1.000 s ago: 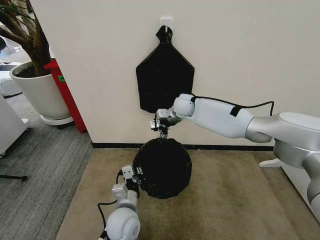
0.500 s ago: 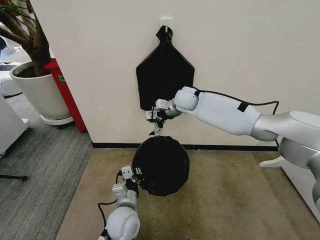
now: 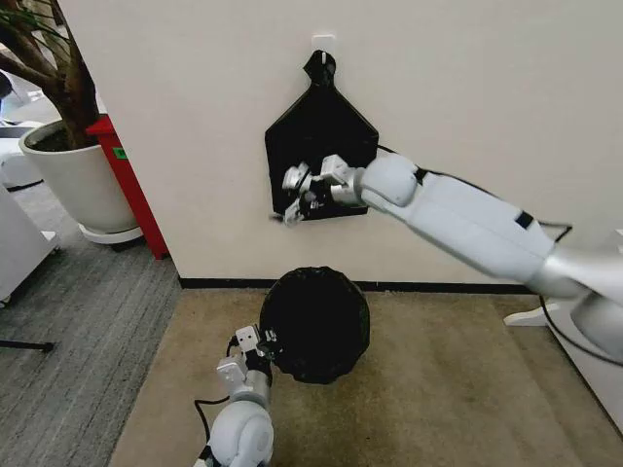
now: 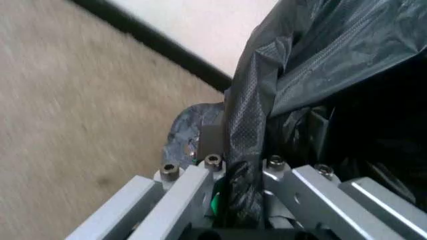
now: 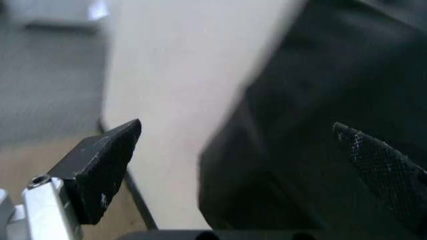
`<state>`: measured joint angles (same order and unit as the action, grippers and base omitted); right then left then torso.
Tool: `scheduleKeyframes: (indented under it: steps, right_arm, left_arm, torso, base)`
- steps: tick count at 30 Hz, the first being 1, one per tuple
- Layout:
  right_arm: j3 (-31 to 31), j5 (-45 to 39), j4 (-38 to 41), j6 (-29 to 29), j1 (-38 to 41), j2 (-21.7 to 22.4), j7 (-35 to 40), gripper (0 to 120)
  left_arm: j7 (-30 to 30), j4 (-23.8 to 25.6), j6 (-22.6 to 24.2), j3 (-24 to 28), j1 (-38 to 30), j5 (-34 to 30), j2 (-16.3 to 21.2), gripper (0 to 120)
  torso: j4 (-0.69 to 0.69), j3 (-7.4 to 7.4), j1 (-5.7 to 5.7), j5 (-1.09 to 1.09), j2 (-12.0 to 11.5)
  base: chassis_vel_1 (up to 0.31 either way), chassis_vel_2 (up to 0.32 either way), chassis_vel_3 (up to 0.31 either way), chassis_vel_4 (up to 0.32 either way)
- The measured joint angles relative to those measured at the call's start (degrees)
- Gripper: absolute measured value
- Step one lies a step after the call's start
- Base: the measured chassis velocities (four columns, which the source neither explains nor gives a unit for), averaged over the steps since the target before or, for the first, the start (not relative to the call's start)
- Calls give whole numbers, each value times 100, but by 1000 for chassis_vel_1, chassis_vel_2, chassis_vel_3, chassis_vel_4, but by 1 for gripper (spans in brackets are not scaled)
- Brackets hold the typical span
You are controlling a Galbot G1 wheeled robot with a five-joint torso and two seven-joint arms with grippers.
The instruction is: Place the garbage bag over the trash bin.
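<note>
Nearest to us, our left gripper (image 3: 255, 352) sits low over the tan carpet (image 3: 438, 389), its jaws clamped on a fold of the soft, glossy black plastic film garbage bag (image 3: 314, 324); the left wrist view shows the crinkled film pinched between the metal fingers (image 4: 193, 187). The bag stands on the floor just ahead of that gripper as a rounded black shape with its mouth open upward, draped so fully that we cannot see the trash bin beneath it, and we judge the bin to be inside it without being able to confirm how far down the film reaches. Beyond the bag runs the dark skirting at the foot of the cream wall (image 3: 487, 107). Higher up, our right gripper (image 3: 297, 195) is raised well above the bag, in front of the lower left part of the flat, five-cornered black sheaf (image 3: 326, 141) that hangs by its knotted top from a white wall hook (image 3: 322, 41); its jaws stand apart and hold nothing, as the right wrist view shows with the two dark fingertips (image 5: 107, 160) spread wide. So the bag lies straight below and nearer than the right jaws, and the left arm is plainly the closer one. Far left stands a large white planter with a tree (image 3: 73, 180).
</note>
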<state>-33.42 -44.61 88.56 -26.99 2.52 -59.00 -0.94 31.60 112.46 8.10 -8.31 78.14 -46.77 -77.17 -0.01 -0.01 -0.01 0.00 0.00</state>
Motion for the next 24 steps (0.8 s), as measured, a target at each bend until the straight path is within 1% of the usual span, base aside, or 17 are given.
scheduleKeyframes:
  steps: [1,3,4,6,10,13,16,20,24]
  right_arm:
    - [131,-376,163,-155,-185,6,530,100]
    - [259,-1011,440,-276,-453,27,1415,100]
    - [314,-1221,584,-290,-591,47,1748,100]
    - [341,-1334,772,-245,-791,113,1997,100]
    - [341,-1264,1064,-81,-1028,268,2037,100]
    - [343,-1233,1324,7,-1185,343,2043,100]
    - [343,-1198,1433,47,-1279,381,1995,100]
    - [343,-1089,1423,175,-1380,384,1849,100]
    - [333,-1001,1410,287,-1426,379,1720,100]
  left_arm:
    - [48,41,74,2,-10,-202,-9,1]
    - [144,110,214,12,-26,-547,-25,1]
    - [240,152,304,30,-38,-768,-39,1]
    - [397,204,445,53,-71,-1043,-60,1]
    - [674,212,567,62,-164,-1398,-110,1]
    - [969,187,702,74,-254,-1674,-179,1]
    - [1076,143,748,114,-277,-1674,-237,1]
    - [1272,40,868,167,-305,-1505,-356,1]
    - [1375,-9,927,206,-307,-1416,-384,1]
  torso:
    - [0,0,0,1,0]
    - [1,0,0,2,0]
    - [1,0,0,-1,0]
    - [2,0,0,1,0]
    - [0,0,0,1,0]
    - [1,0,0,0,0]
    - [1,0,0,-1,0]
    - [1,0,0,0,0]
    - [1,0,0,0,0]
  base:
    - [0,0,0,0]
    - [0,0,0,0]
    - [0,0,0,0]
    - [0,0,0,0]
    - [0,0,0,0]
    - [0,0,0,0]
    - [0,0,0,0]
    - [0,0,0,0]
    - [0,0,0,0]
